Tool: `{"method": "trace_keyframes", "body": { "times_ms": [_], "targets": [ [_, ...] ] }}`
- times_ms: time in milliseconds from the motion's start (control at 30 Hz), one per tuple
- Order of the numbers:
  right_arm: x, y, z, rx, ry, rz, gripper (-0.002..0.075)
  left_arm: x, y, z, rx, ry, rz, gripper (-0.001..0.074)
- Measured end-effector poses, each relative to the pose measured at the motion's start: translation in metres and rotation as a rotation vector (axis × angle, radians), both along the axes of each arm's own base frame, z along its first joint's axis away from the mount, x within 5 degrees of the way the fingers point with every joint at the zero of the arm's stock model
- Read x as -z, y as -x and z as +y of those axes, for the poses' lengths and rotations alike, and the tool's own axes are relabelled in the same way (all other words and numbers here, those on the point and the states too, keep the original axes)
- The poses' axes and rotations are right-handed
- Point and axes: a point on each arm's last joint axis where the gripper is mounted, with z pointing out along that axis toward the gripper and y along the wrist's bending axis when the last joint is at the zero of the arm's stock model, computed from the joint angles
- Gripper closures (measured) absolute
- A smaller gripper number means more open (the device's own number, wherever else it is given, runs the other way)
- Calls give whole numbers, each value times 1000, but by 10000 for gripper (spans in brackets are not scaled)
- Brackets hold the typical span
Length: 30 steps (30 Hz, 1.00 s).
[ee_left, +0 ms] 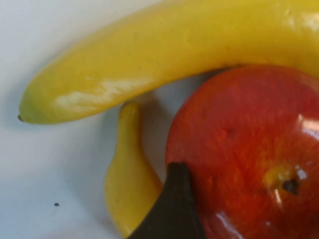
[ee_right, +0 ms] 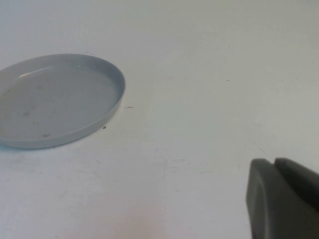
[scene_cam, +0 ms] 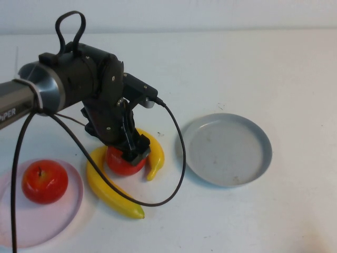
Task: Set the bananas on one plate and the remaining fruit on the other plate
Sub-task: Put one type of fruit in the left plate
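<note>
My left gripper [scene_cam: 130, 152] reaches down between the two yellow bananas and is shut on a red apple [scene_cam: 121, 164] that sits at table level. In the left wrist view one dark finger [ee_left: 174, 209] presses the apple's [ee_left: 249, 144] side; the other finger is out of frame. The long banana [scene_cam: 108, 191] curves in front of the apple, and the shorter one [scene_cam: 156, 155] lies to its right. A second red apple [scene_cam: 45, 182] sits on the pale pink plate [scene_cam: 71, 213] at the front left. The grey-blue plate [scene_cam: 226, 150] is empty. My right gripper [ee_right: 275, 167] is shut, above bare table.
The left arm's black cable [scene_cam: 179, 158] loops across the table between the bananas and the grey-blue plate. The grey-blue plate also shows in the right wrist view [ee_right: 55, 99]. The table is white.
</note>
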Motion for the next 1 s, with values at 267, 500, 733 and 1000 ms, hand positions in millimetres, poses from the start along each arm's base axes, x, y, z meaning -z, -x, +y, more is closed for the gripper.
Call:
{"method": "trace_keyframes", "body": {
  "times_ms": [267,500,733,1000],
  "targets": [
    [0,0,0,0,0,0,743,-4,2,0,-6,5,17,172],
    [0,0,0,-9,39,-1,743,-52,15,5,-45,32,24,172],
    [1,0,0,-18,71,1,743,-82,29,13,-65,53,-6,172],
    [1,0,0,-19,76,3,743,-98,34,23,-117,31,-72,172]
  ]
}}
